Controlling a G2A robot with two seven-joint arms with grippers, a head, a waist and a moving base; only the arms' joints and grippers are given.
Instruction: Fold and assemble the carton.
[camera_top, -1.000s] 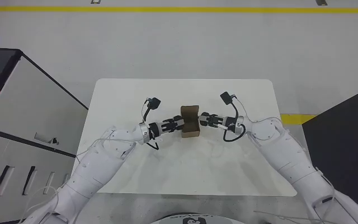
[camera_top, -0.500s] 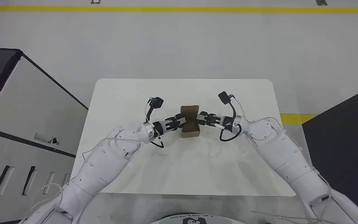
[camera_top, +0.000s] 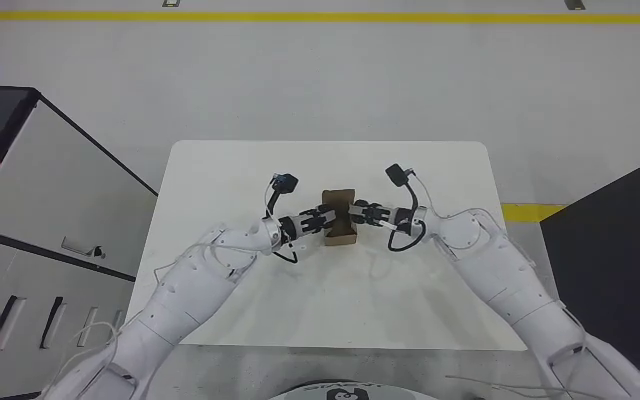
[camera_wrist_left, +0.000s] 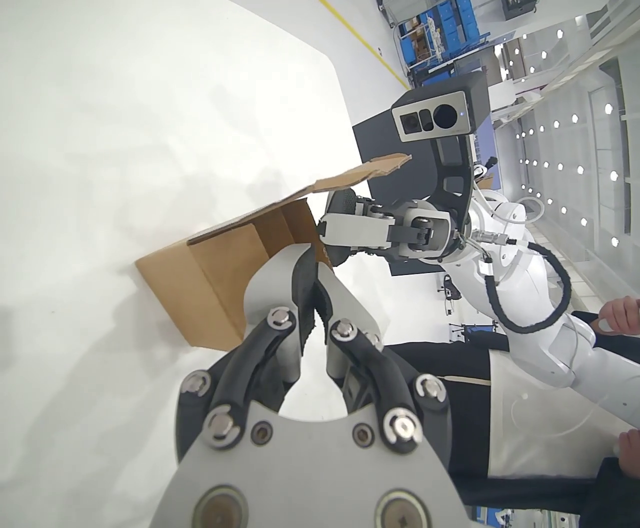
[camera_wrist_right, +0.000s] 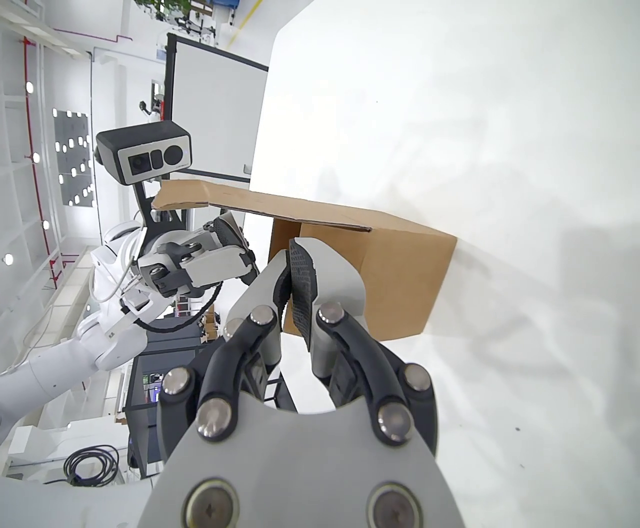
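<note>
A small brown carton (camera_top: 339, 222) stands at the middle of the white table (camera_top: 220, 180), its top flaps raised and spread. In the left wrist view the carton (camera_wrist_left: 200, 285) shows an open side and one flap sticking out. My left gripper (camera_top: 323, 217) (camera_wrist_left: 306, 260) is shut, its tips pressed against the carton's left side. From the other side my right gripper (camera_top: 357, 212) (camera_wrist_right: 292, 255) is also shut, with its tips at the carton (camera_wrist_right: 400, 270) just under the long flap. Each wrist view also shows the opposite gripper across the carton.
The table's far edge (camera_top: 330, 143) and near edge (camera_top: 340, 347) lie well away from the carton. A light grey cabinet (camera_top: 40, 170) stands beside the table on the left, and a black panel (camera_top: 600, 250) on the right.
Both wrists have crept a little inward toward the carton, and their cameras have shifted with them. The carton has stayed in nearly the same spot.
</note>
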